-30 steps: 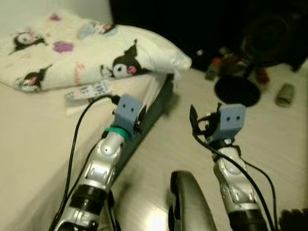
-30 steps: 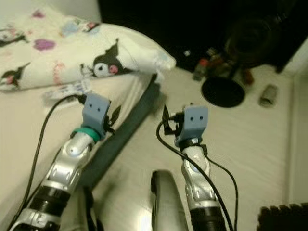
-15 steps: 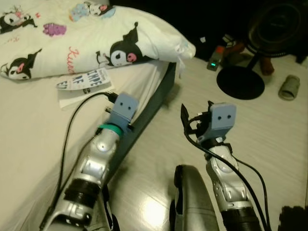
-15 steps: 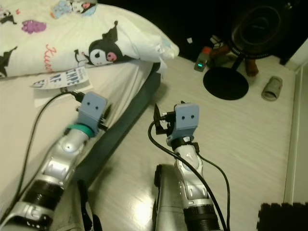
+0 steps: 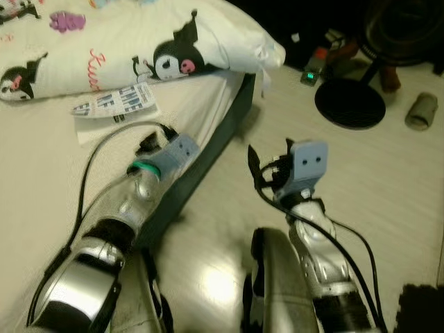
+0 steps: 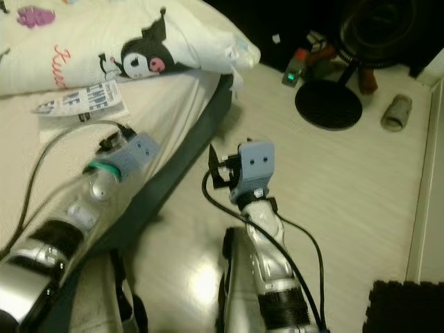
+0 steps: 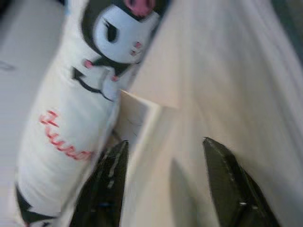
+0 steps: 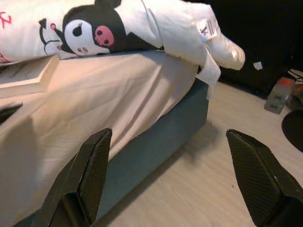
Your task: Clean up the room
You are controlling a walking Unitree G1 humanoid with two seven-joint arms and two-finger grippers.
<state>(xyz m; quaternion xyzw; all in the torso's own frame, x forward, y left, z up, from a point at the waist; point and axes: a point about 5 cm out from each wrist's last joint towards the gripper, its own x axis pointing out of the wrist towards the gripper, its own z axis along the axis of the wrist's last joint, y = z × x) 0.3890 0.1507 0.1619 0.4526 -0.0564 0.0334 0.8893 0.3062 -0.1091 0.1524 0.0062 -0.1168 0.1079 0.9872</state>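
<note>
**Both end effectors spread, empty, at the bed edge**

Left end effector (image 7: pixel 165 184): two black fingers (image 7: pixel 106 184) well apart, nothing between them. It hangs over the cream bed sheet (image 5: pixel 41 180), pointing toward the flat white printed book with cream page edges (image 5: pixel 114 104) and the white cartoon-print pillow with a black-eared character (image 5: pixel 139 48). One fingertip sits just beside the book edge in the left wrist view; contact cannot be told, that frame is blurred.

Right end effector (image 8: pixel 175 175): fingers wide apart, holding nothing. It is over the pale wood-look floor (image 5: pixel 388 180) next to the bed, aimed at the dark teal bed base (image 8: pixel 161 137) and the pillow corner that overhangs it.

Layout:
- Book lies flat on the sheet, tucked against the pillow's lower edge, near the bed's side.
- Bed base runs diagonally between the two arms.
- On the floor beyond the bed: black round fan base (image 5: pixel 349 103), with the dark fan head (image 6: pixel 378 31) above it.
- Small device with a green light (image 5: pixel 310 75) near the fan base.
- Grey cylindrical roll (image 5: pixel 421 111) lying on the floor, apart from the fan base.
- Black mat corner (image 6: pixel 409 309) on the floor by the right arm.
</note>
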